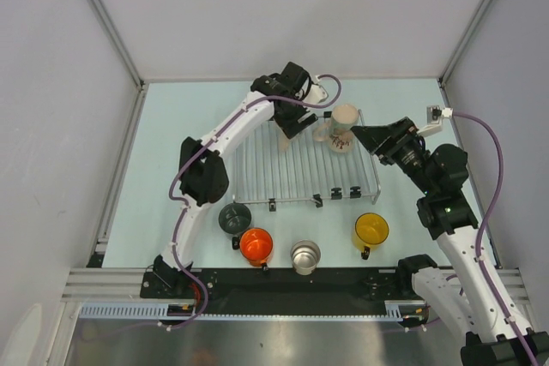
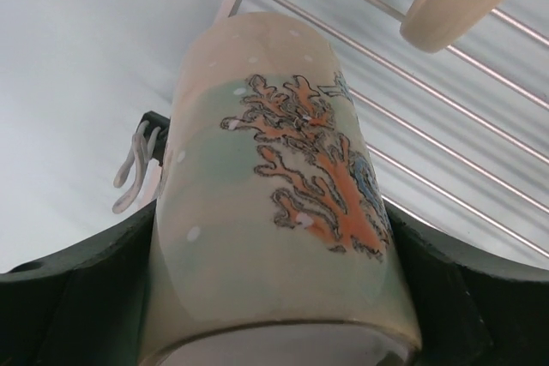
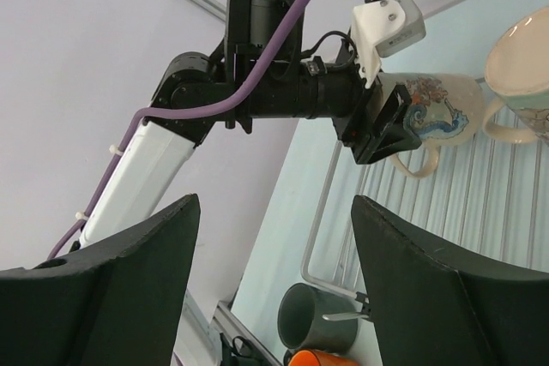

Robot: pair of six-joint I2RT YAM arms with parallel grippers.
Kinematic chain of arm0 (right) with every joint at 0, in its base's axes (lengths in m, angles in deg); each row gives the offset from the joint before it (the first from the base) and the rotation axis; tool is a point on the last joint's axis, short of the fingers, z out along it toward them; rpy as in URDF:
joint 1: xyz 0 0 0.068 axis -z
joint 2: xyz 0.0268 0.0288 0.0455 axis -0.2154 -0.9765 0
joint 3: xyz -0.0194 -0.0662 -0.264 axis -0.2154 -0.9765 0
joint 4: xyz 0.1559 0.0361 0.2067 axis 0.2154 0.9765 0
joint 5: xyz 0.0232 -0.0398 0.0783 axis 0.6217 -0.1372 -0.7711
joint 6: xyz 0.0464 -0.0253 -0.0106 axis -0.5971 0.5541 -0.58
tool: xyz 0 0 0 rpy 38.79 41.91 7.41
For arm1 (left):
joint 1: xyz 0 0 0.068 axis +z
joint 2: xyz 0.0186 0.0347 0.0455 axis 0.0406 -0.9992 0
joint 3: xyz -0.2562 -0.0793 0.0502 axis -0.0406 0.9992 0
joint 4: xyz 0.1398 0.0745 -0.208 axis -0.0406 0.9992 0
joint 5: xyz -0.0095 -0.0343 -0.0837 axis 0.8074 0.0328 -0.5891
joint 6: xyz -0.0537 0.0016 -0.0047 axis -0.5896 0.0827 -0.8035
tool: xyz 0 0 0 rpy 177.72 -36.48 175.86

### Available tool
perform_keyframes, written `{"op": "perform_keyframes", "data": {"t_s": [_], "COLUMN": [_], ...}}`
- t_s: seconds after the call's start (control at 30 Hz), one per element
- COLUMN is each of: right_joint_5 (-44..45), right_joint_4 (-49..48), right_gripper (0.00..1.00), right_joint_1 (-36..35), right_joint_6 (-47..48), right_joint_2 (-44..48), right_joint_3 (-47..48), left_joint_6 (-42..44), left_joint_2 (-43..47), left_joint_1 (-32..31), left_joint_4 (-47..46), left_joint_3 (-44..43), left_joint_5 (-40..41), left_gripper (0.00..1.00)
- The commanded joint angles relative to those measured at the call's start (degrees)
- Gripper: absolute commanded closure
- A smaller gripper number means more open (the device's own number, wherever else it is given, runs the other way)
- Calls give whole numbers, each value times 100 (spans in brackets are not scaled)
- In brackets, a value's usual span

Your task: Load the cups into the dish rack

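Cup [image 2: 274,203] w/ coral print, clear in both wrist views, clamped in L gripper [image 3: 382,130] over rack [image 1: 283,169]; R gripper [image 3: 274,203] fingers apart; yellow cup [image 1: 371,230] near-right of rack.

Lab test cell: plain white panels [image 1: 283,6], aluminium framing [image 1: 104,19], pale tabletop [image 1: 159,126].

Left gripper [image 3: 388,130] clamps a decorated cream mug [image 3: 442,109] above the dish rack [image 3: 420,229]; right gripper [image 3: 274,255], foreground, jaws spread apart.

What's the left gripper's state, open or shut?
Shut on the cream coral-print mug: the left gripper fingers press both its sides, over the dish rack. Whether it touches the rack: cannot tell.
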Motion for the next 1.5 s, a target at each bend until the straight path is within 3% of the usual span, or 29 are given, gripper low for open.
{"op": "perform_keyframes", "data": {"t_s": [0.0, 0.03, 0.07, 0.13, 0.43, 0.47, 0.53, 0.57, 0.63, 1.0, 1.03, 1.1, 1.13, 1.17, 1.2, 1.4, 1.43, 1.47], "right_joint_5": [-94, -94, -85, -102, -76, -67, -85, -111, -137, -67, -50, -41, -41, -41, -41, 12, 3, -6], "right_joint_4": [-185, -194, -203, -220, -194, -203, -220, -246, -308, -238, -229, -255, -255, -273, -273, -264, -282, -290], "right_gripper": [24, 24, 24, 24, 23, 23, 23, 23, 23, 25, 25, 26, 26, 26, 26, 26, 26, 26], "right_joint_1": [26, 43, 34, 34, 34, 34, 34, 34, 34, 34, 34, 26, 34, 26, 26, 25, 17, 17], "right_joint_6": [-36, -44, -36, -44, -18, -9, -18, -27, -27, 131, 131, 123, 105, 105, 96, 70, 44, 26], "right_joint_2": [67, 76, 76, 76, 94, 85, 67, 41, 32, 164, 173, 164, 164, 155, 155, 155, 155, 155], "right_joint_3": [-31, -49, -49, -58, -101, -102, -128, -145, -180, -207, -216, -207, -198, -207, -190, -207, -216, -207], "left_joint_6": [98, 97, 89, 106, 115, 159, 176, 159, 98, 27, 53, 62, 71, 89, 89, 220, 229, 221], "left_joint_2": [-73, -73, -64, -47, 102, 137, 199, 225, 243, 252, 269, 235, 226, 217, 217, 199, 217, 226], "left_joint_1": [-60, -60, -68, -68, -86, -77, -86, -77, -86, -77, -60, -42, -51, -42, -42, -51, -60, -60], "left_joint_4": [-248, -283, -301, -292, -336, -293, -240, -257, -388, -495, -381, -197, -56, -20, 15, 261, 253, 227], "left_joint_3": [-280, -271, -262, -210, 194, 230, 265, 248, 256, 256, 248, 81, 11, -68, -86, 36, 80, 142], "left_joint_5": [280, 298, 281, 193, -95, -132, -438, -431, -248, -350, -526, -886, -914, -906, -897, -853, -792, -739], "left_gripper": [83, 62, 28, 0, 0, 13, 22, 20, 0, 0, 25, 45, 61, 68, 69, 25, 5, 0]}}
